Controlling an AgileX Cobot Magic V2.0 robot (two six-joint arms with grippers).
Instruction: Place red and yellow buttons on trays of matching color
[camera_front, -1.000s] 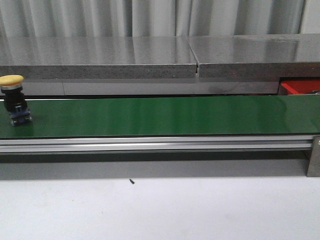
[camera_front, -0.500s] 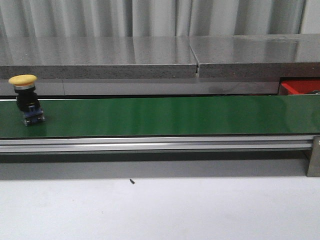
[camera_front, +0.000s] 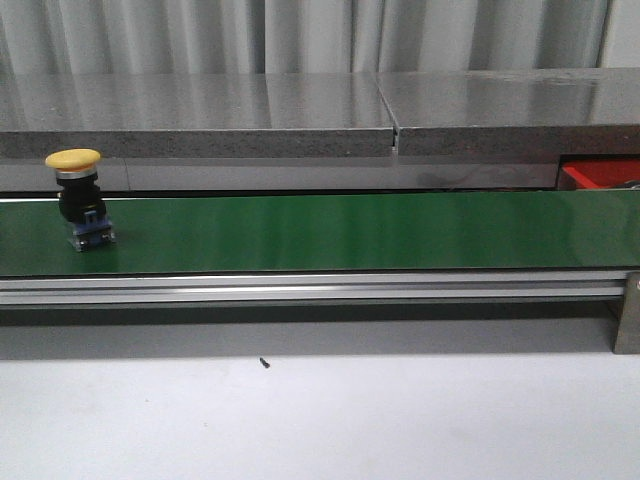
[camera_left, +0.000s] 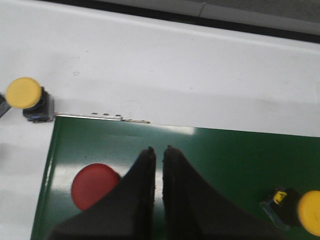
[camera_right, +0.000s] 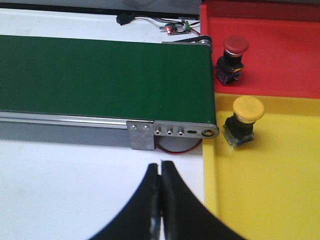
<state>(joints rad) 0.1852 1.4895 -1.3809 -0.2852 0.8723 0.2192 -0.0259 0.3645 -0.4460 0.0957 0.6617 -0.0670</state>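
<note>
A yellow button (camera_front: 76, 160) on a black and blue base rides upright on the green belt (camera_front: 350, 232) at the far left. My left gripper (camera_left: 159, 149) hovers shut and empty over the belt, between a red button (camera_left: 93, 186) and a yellow button (camera_left: 306, 213). Another yellow button (camera_left: 25, 95) stands off the belt on the white table. My right gripper (camera_right: 161, 164) is shut and empty above the white table, near the belt's end. Beyond it, the red tray (camera_right: 280, 55) holds a red button (camera_right: 234, 49), and the yellow tray (camera_right: 270, 185) holds a yellow button (camera_right: 246, 116).
A grey stone ledge (camera_front: 300, 125) runs behind the belt, and an aluminium rail (camera_front: 300, 290) runs along its front. A corner of the red tray (camera_front: 600, 172) shows at the far right. A small circuit board with wires (camera_right: 172, 27) lies behind the belt's end.
The yellow button in the front view has travelled to the right along the belt. My left gripper has risen, and its jaws have drawn closer together.
</note>
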